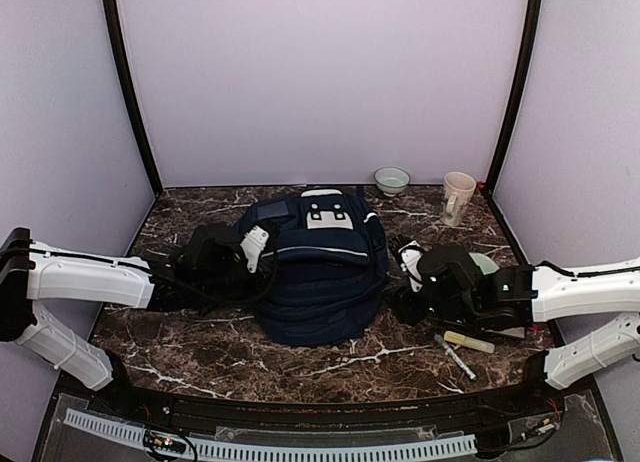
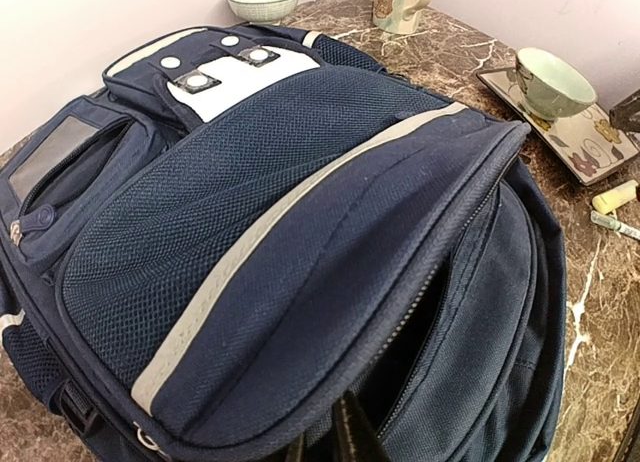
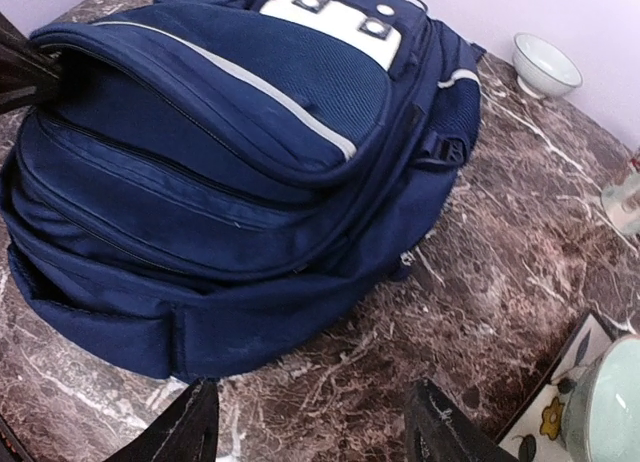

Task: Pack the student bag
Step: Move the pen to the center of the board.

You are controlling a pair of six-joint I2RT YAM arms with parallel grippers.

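1. The left gripper point(image 1: 256, 244) sits against the left side of the student bag point(image 1: 320, 282), at the edge of the front-pocket flap.
2. From its own camera both dark fingertips show, low in the unzipped opening under that flap. The fabric hides the rest, so I cannot tell whether the fingers are clamped on the flap or merely beside it.
3. Straight ahead of the left gripper the bag fills the view: a navy mesh flap with a pale stripe, and beyond it a grey-white patch with snaps.
4. The right gripper point(image 3: 315, 432) has its two fingers spread apart with nothing between them. It is over the marble table point(image 1: 200, 352), and the bag's side is just ahead of it, not touching.
5. To the right gripper's right is a tray point(image 3: 540, 427) carrying a green bowl point(image 3: 605, 402).
6. Behind the right gripper, beside its forearm, lie a yellow marker point(image 1: 468, 341) and a pen point(image 1: 452, 357).
7. Well beyond both grippers, past the bag near the back wall, stand a white bowl point(image 1: 392, 179) and a mug point(image 1: 457, 197).
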